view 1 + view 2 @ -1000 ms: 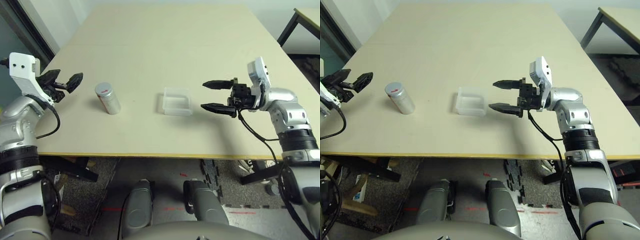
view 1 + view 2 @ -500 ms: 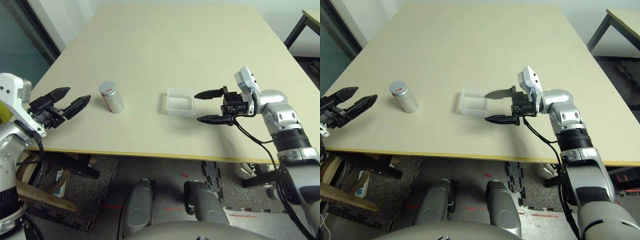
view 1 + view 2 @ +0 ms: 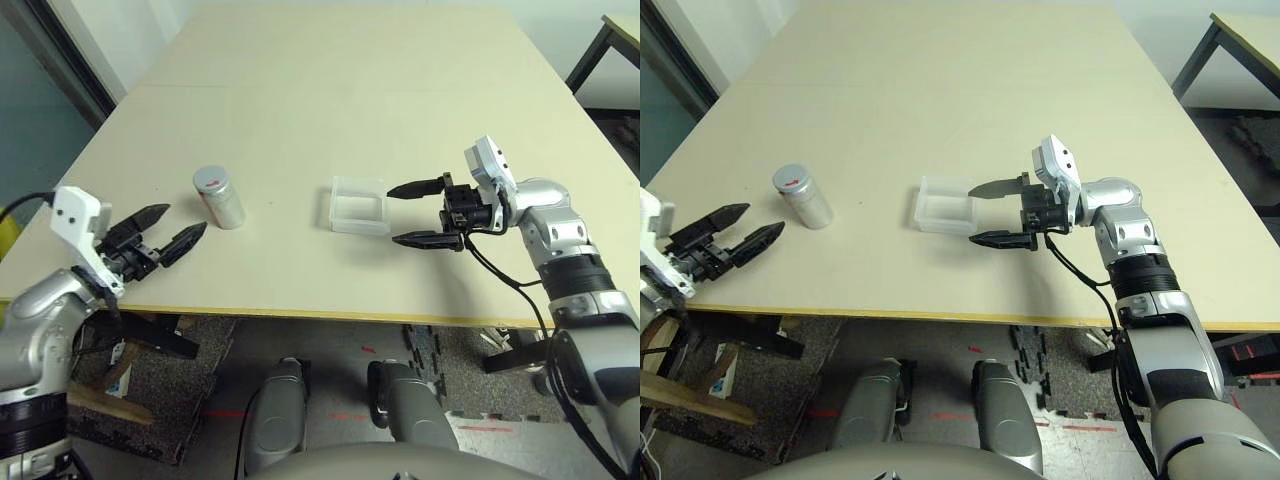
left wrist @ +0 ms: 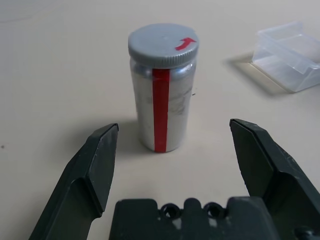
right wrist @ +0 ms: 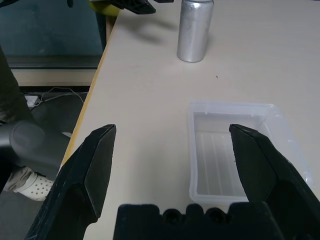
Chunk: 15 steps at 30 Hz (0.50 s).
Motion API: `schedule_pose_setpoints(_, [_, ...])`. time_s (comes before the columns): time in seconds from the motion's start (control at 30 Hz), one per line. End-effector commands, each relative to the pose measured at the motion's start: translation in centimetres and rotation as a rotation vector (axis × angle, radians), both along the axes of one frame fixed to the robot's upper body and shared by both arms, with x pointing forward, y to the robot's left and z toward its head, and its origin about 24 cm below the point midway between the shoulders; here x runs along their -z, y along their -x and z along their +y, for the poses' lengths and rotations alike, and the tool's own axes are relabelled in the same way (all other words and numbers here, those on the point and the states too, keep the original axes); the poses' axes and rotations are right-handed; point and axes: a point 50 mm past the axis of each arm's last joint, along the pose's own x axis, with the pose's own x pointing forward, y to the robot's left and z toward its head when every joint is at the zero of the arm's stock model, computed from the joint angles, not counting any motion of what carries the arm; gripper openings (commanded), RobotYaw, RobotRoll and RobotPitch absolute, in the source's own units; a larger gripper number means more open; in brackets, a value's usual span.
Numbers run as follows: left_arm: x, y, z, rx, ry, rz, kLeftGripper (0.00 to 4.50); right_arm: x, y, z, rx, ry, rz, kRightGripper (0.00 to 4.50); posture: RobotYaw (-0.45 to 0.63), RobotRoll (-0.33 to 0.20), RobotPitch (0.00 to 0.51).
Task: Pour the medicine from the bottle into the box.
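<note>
Pale beige table [image 3: 350,90], second table [image 3: 610,35] beyond.

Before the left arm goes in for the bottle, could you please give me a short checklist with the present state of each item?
1. Bottle upright on the table: ok.
2. Grey cap on the bottle: ok for grasping, not ok for pouring yet.
3. Left gripper open, bottle centred ahead between its fingers but not yet between them: ok.
4. Right gripper open beside the box, not holding it: ok.
5. Box lying open side up, nothing seen inside: ok.
6. Medicine inside the bottle: cannot tell, the bottle is opaque.
</note>
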Motion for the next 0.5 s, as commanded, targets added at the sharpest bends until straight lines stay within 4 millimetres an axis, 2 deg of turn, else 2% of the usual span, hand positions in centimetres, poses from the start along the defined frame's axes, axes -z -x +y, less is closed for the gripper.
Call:
schedule_pose_setpoints(0.03, [0.8, -0.4, -0.3, -0.001, -0.014, -0.007, 4.46, 0.1, 0.0, -0.4, 0.013, 0.022, -0.008, 4.5, 0.11, 0.0, 0.127])
schedule_pose_setpoints(0.5, [1.6, -2.3, -1.0, -0.006, -0.025, -0.109, 4.46, 0.4, 0.3, -0.6, 0.04, 0.03, -0.018, 4.5, 0.07, 0.0, 0.123])
